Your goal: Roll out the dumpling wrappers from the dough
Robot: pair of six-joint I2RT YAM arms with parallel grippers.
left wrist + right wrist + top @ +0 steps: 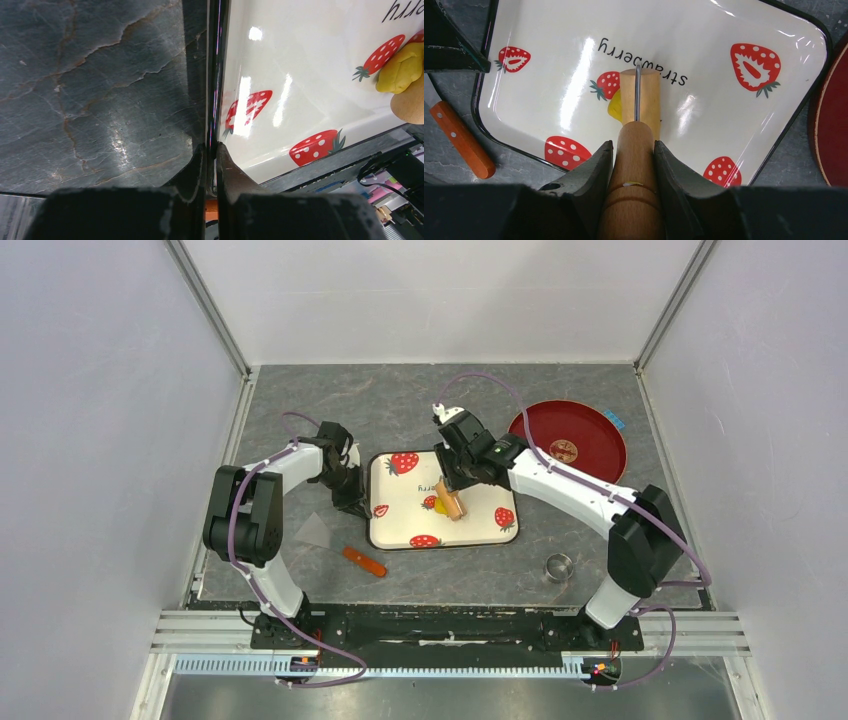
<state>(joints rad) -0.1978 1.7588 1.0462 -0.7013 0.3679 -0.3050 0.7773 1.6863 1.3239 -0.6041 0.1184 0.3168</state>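
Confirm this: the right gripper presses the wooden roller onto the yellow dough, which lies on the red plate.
Not the red plate: the dough lies on the strawberry tray, under the wooden roller in the right gripper. The right wrist view shows it.

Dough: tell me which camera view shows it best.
The left wrist view: the dough shows as a big yellow lump on the tray, beside the roller. The right wrist view gives only a yellow sliver left of the roller; the top view, a tiny yellow speck beside it.
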